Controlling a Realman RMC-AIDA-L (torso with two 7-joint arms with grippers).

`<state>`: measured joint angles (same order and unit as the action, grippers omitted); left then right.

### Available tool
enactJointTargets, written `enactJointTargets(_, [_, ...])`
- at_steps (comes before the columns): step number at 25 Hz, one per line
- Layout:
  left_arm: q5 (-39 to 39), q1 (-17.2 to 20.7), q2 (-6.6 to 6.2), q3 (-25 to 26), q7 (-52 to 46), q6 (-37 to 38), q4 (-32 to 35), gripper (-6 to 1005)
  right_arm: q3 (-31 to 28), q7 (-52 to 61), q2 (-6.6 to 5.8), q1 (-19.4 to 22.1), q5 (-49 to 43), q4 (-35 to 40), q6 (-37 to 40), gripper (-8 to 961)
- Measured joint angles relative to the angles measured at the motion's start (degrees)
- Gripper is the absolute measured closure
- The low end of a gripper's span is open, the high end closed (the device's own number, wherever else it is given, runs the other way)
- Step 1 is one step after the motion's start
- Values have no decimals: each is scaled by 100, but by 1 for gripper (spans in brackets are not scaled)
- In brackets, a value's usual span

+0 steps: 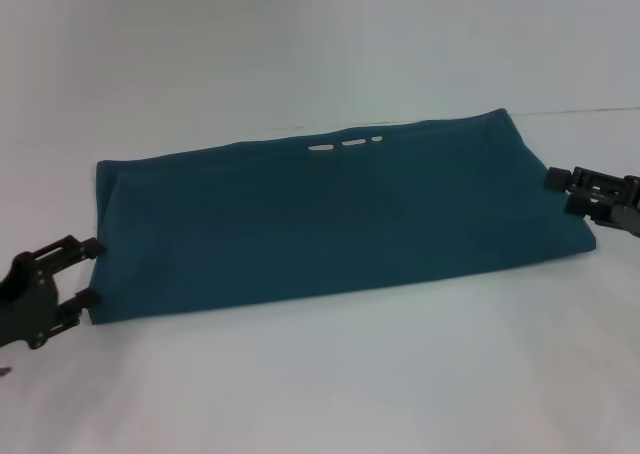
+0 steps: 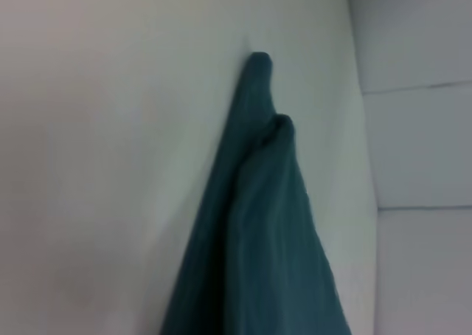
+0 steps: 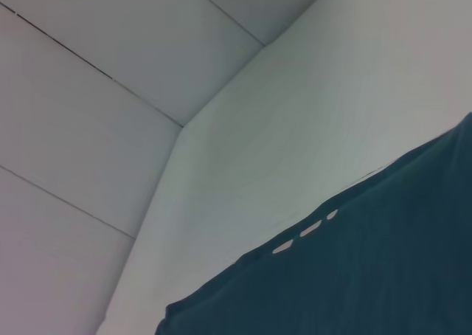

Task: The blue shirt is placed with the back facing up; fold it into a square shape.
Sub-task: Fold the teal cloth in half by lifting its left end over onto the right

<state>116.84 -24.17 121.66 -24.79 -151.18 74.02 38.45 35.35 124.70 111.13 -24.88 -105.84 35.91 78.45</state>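
Note:
The blue shirt [image 1: 340, 219] lies on the white table [image 1: 330, 384] as a long flat band, plain side up. Three small white marks [image 1: 346, 144] show at its far edge. My left gripper [image 1: 87, 272] is at the band's left end, open, with its fingertips [image 1: 90, 246] against the cloth edge. My right gripper [image 1: 560, 189] is at the band's right end, above the cloth. The left wrist view looks along the shirt's stacked layers [image 2: 258, 239]. The right wrist view shows the shirt [image 3: 369, 283] and its white marks [image 3: 302, 235].
The white table surface surrounds the shirt on all sides. A thin seam [image 1: 590, 109] runs across the back right. White panels with dark joints [image 3: 88, 69] stand beyond the table in the right wrist view.

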Motion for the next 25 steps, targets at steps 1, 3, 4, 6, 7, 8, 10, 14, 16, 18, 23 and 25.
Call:
enactJointTargets(1, [3,-27,2,-7,10,-105,-77,280,2,-10,-1,-1,-13,-4,-6,71])
enactJointTargets(3, [23,-71,7,-27,45,-357,-237,280,4,-34,-2,-4,-44,-15,-10,72])
enactJointTargets(4, [26,-81,9,-35,62,-432,-284,280,5,-40,-2,-4,-52,-22,-10,72])
enactJointTargets(6, [36,-106,10,-52,104,-581,-404,280,7,-45,-3,6,-56,-36,-12,73])
enactJointTargets(7, [39,-110,10,-61,118,-622,-438,280,7,-45,-3,17,-56,-38,-14,73])
enactJointTargets(8, [41,-109,10,-71,124,-650,-457,280,7,-45,-3,28,-56,-40,-17,73])
enactJointTargets(10, [41,-90,13,-75,132,-665,-463,280,-4,-46,-4,48,-56,-43,-21,74])
enactJointTargets(14, [41,-66,6,-46,148,-429,-418,280,-32,-46,-4,57,-56,-43,-21,75])
enactJointTargets(16, [70,-19,-46,-31,84,-157,-350,280,-21,-41,-5,59,-56,-43,-17,75])
enactJointTargets(18, [143,69,-84,-5,-82,15,-227,280,-2,-35,-10,60,-56,-43,-13,76])
enactJointTargets(23, [201,210,-75,42,-338,87,-119,281,-13,-44,-35,62,-54,-129,-15,77])
enactJointTargets(25, [203,217,-67,44,-375,21,-151,281,-17,-47,-48,62,-53,-170,-29,78])
